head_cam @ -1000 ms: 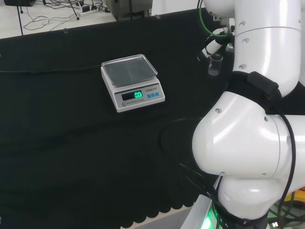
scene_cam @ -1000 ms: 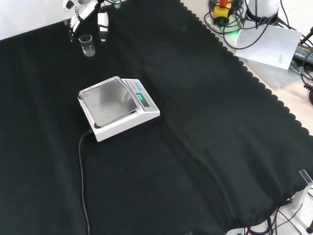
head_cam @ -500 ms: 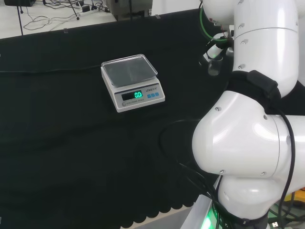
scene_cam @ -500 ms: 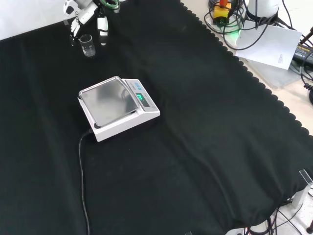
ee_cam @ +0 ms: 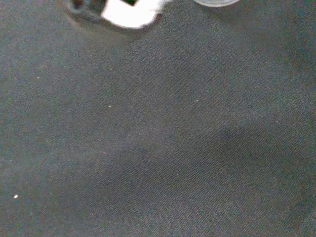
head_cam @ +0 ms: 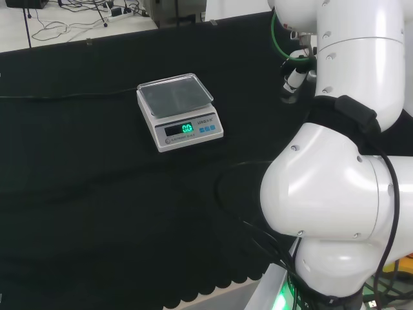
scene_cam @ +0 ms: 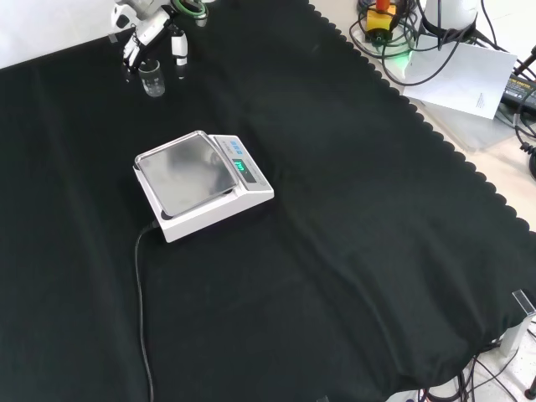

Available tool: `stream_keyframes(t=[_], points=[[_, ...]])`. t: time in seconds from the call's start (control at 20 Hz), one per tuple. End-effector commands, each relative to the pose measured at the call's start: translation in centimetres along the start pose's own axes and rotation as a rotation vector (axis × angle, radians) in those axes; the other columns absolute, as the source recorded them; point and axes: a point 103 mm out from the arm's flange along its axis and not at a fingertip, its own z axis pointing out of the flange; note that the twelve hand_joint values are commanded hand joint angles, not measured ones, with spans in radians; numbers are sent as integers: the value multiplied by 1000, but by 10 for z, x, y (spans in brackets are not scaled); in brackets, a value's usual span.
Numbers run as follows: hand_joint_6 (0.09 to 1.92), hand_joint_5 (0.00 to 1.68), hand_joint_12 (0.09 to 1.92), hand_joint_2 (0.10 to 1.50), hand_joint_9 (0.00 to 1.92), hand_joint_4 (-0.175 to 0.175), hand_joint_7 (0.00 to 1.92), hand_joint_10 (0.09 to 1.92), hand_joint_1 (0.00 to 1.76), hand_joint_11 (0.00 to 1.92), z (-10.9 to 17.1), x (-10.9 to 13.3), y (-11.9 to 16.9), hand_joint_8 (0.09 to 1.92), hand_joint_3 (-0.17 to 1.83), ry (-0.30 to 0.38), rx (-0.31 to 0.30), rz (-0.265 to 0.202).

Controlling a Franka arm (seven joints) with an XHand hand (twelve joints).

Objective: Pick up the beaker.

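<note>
The desk (scene_cam: 352,218) carries a scale (scene_cam: 199,182) at mid-cloth. In the front view the beaker (scene_cam: 152,81) stands upright at the far left corner, the hand (scene_cam: 142,25) over it — its fingers (scene_cam: 178,50) flank the glass; whether they grip it I cannot tell. The head view shows fingers (head_cam: 293,79) beside the white arm (head_cam: 348,194).

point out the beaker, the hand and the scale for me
beaker (scene_cam: 152,82), front view, on its clear glass wall.
hand (scene_cam: 144,33), front view, on a white finger beside the beaker.
scale (scene_cam: 183,172), front view, on the middle of its metal weighing pan.
</note>
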Motion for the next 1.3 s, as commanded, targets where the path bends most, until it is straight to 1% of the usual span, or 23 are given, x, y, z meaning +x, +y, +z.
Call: stream_keyframes(t=[0.05, 0.15, 0.2, 0.25, 0.3, 0.35, 0.4, 0.5, 0.6, 0.7, 0.75, 0.9, 1.0, 1.05, 1.2, 1.3], points=[[125, 495, 1247, 775, 404, -52, 143, 774, 1115, 538, 0, 2, 3, 677, 279, -8, -131, 15], [444, 658, 1040, 764, 738, -121, 296, 651, 1249, 793, -1, 4, 5, 723, 526, -2, -164, 12], [602, 699, 955, 773, 831, -146, 377, 643, 1298, 856, -2, 5, 6, 745, 597, 2, -182, 11], [728, 720, 1042, 815, 879, -161, 437, 676, 1498, 883, -4, 6, 7, 780, 455, 9, -198, 7], [960, 728, 1172, 940, 817, -169, 479, 889, 1545, 882, -6, 8, 7, 842, 276, 21, -217, 0], [1135, 727, 1265, 1039, 757, -173, 510, 1074, 1551, 868, -9, 8, 6, 907, 149, 35, -250, -6], [1232, 730, 1306, 1097, 727, -174, 543, 1194, 1548, 858, -12, 9, 4, 959, 75, 42, -268, -14], [1299, 740, 1317, 1139, 710, -175, 598, 1300, 1544, 852, -20, 13, -2, 1017, 16, 38, -294, -24], [1312, 745, 1310, 1147, 713, -175, 629, 1332, 1543, 847, -31, 17, -8, 1039, 3, 22, -310, -29], [1314, 748, 1303, 1149, 716, -175, 646, 1343, 1542, 845, -43, 21, -15, 1047, 0, 8, -312, -38], [1313, 749, 1302, 1149, 717, -175, 652, 1345, 1542, 844, -49, 24, -19, 1050, 0, -5, -305, -46], [1312, 751, 1307, 1148, 725, -175, 669, 1338, 1543, 839, -69, 40, -34, 1055, -1, -85, -251, -73], [1311, 752, 1311, 1148, 732, -175, 677, 1333, 1543, 834, -83, 50, -43, 1056, -1, -124, -209, -111], [1310, 753, 1312, 1147, 734, -175, 680, 1331, 1543, 833, -91, 55, -49, 1056, -1, -107, -195, -148], [1309, 754, 1307, 1147, 738, -175, 687, 1334, 1542, 831, -108, 66, -61, 1055, -1, -81, -157, -227], [1307, 756, 1273, 1158, 819, -175, 634, 1320, 1505, 885, -115, 70, -66, 1244, 1, -87, -132, -264]])
